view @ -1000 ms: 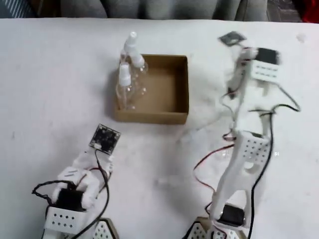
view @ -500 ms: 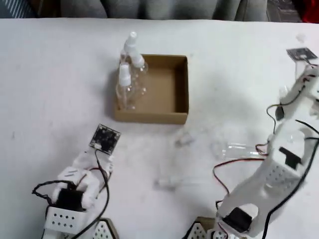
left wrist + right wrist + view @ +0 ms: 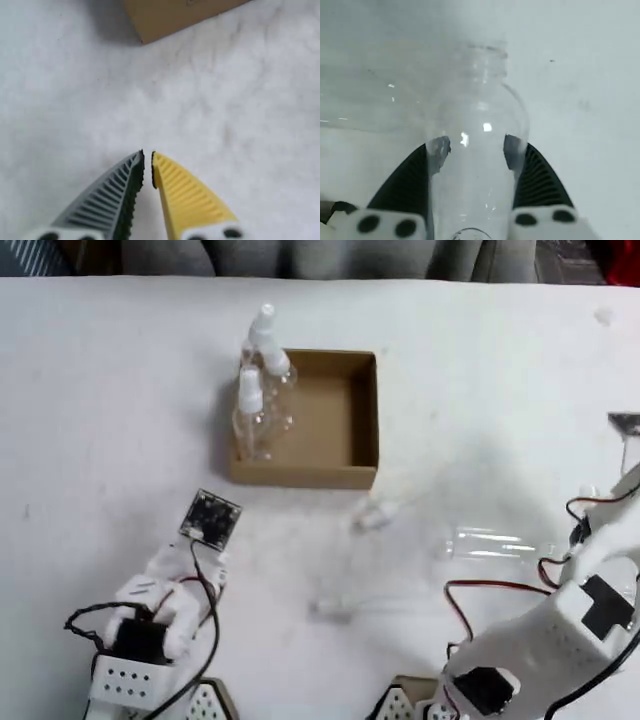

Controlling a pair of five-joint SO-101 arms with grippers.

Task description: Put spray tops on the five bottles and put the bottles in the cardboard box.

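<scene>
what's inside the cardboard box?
Three clear plastic bottles with white spray tops stand at the left wall of the brown cardboard box. Whether the farthest stands inside is unclear; the near wall hides some floor.

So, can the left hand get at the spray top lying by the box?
Probably yes: the left hand is shut on nothing, and only bare table lies between it and the spray top beside the cardboard box.
</scene>
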